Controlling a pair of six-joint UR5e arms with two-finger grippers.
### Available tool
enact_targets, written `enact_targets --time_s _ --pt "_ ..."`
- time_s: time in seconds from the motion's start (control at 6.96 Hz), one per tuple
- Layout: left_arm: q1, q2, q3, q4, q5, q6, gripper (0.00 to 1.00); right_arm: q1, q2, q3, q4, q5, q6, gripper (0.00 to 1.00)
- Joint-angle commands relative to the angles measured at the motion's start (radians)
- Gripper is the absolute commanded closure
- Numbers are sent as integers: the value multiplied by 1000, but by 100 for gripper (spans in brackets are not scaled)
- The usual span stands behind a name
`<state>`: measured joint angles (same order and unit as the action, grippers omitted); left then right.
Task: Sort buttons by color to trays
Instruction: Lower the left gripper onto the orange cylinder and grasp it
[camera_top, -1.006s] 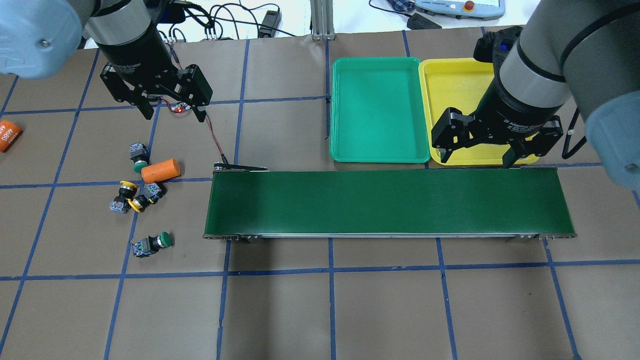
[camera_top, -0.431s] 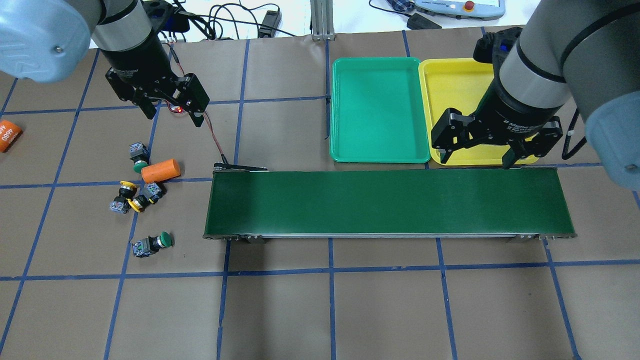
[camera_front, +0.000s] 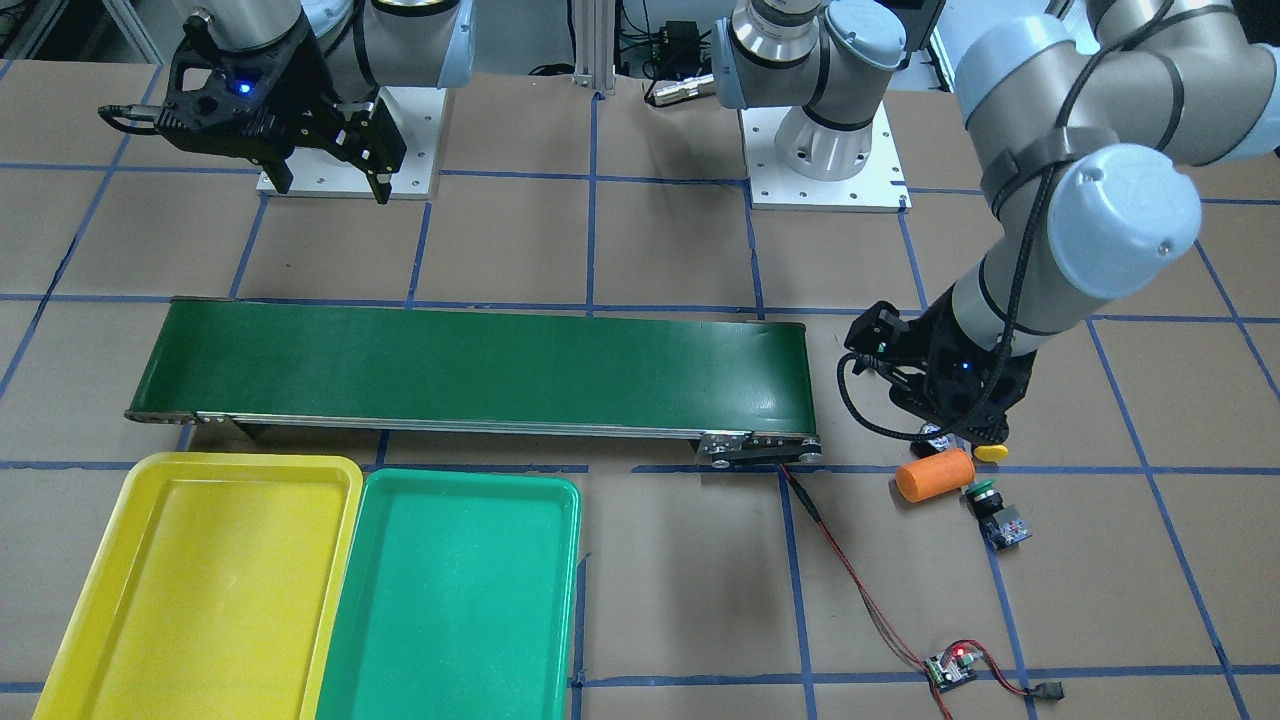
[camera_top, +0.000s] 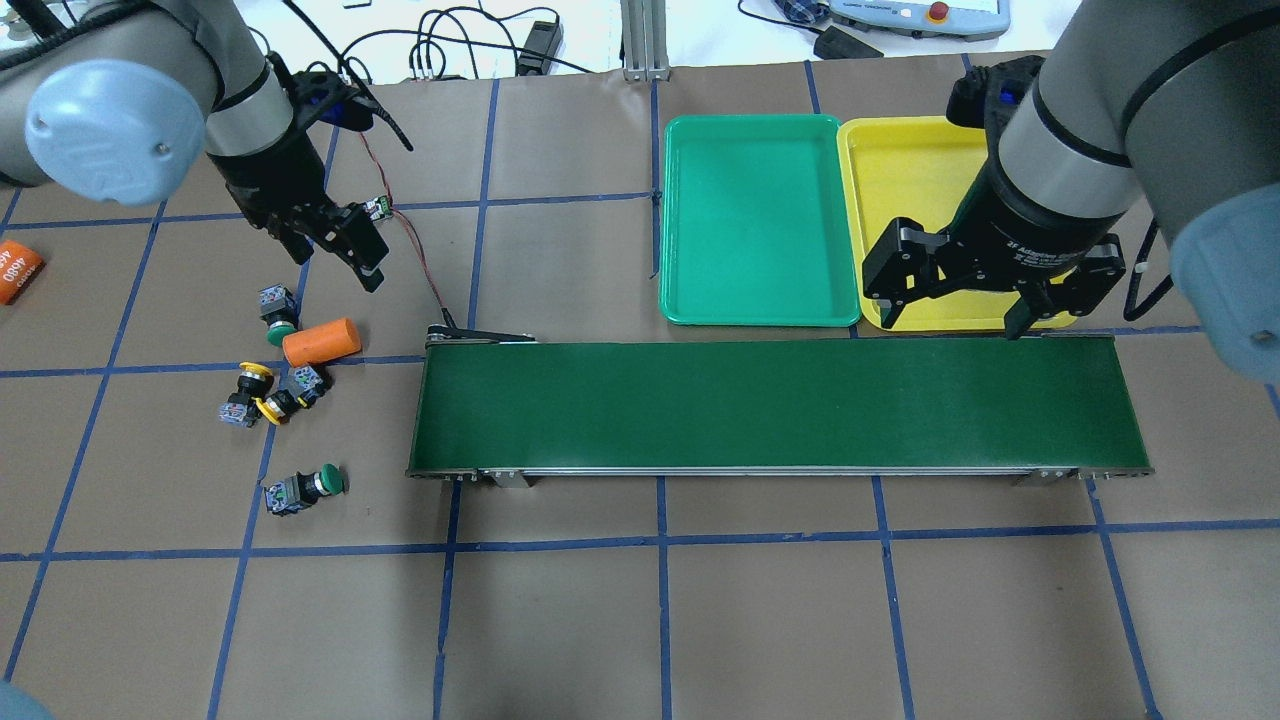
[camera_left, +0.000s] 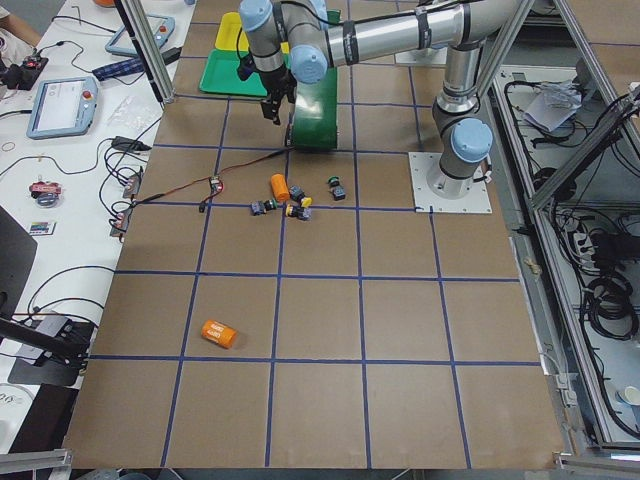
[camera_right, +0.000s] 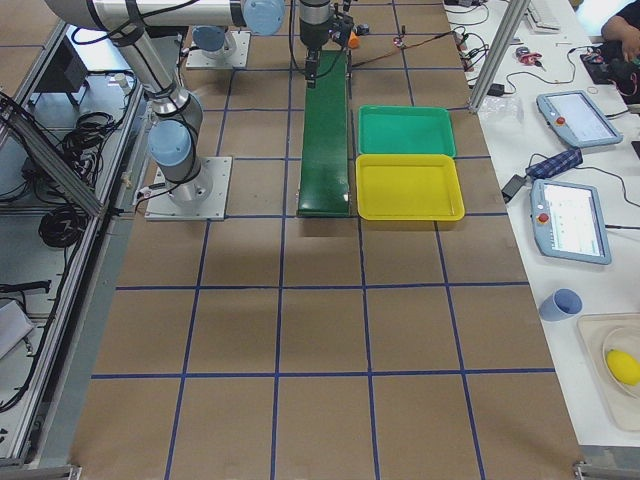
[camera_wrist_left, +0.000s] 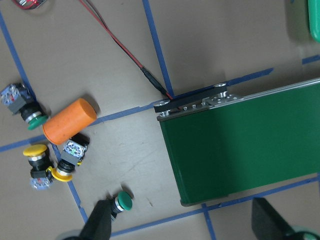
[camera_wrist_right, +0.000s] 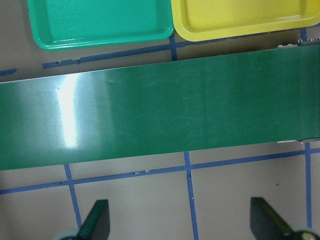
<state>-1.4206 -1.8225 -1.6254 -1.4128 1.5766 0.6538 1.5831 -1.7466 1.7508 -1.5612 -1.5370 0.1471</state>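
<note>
Four buttons lie in a loose group at the table's left: a green one (camera_top: 277, 318), two yellow ones (camera_top: 245, 392) (camera_top: 290, 395) and a second green one (camera_top: 305, 487). The left wrist view shows them too, with a green button (camera_wrist_left: 120, 202) close to one fingertip (camera_wrist_left: 97, 225). My left gripper (camera_top: 335, 258) hangs open and empty just beyond the group. My right gripper (camera_top: 953, 318) is open and empty over the conveyor belt. The green tray (camera_top: 755, 220) lies beside the yellow one. Both trays are bare.
An orange cylinder (camera_top: 320, 341) lies among the buttons, and another (camera_top: 18, 270) is at the far left edge. The dark-green conveyor belt (camera_top: 780, 405) runs across the middle. Its red-black cable leads to a small circuit board (camera_top: 378, 207).
My left gripper has turned, come lower and moved nearer the buttons. The right arm and the buttons have stayed where they were.
</note>
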Motion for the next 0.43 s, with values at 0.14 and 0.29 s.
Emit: enact_targets --time_s 0.14,0.29 --pt "80 -104 -160 363 14 273 0 0 1 3 3 2 0 0" --pt "80 -124 -166 367 11 382 0 0 1 3 4 2 0 0"
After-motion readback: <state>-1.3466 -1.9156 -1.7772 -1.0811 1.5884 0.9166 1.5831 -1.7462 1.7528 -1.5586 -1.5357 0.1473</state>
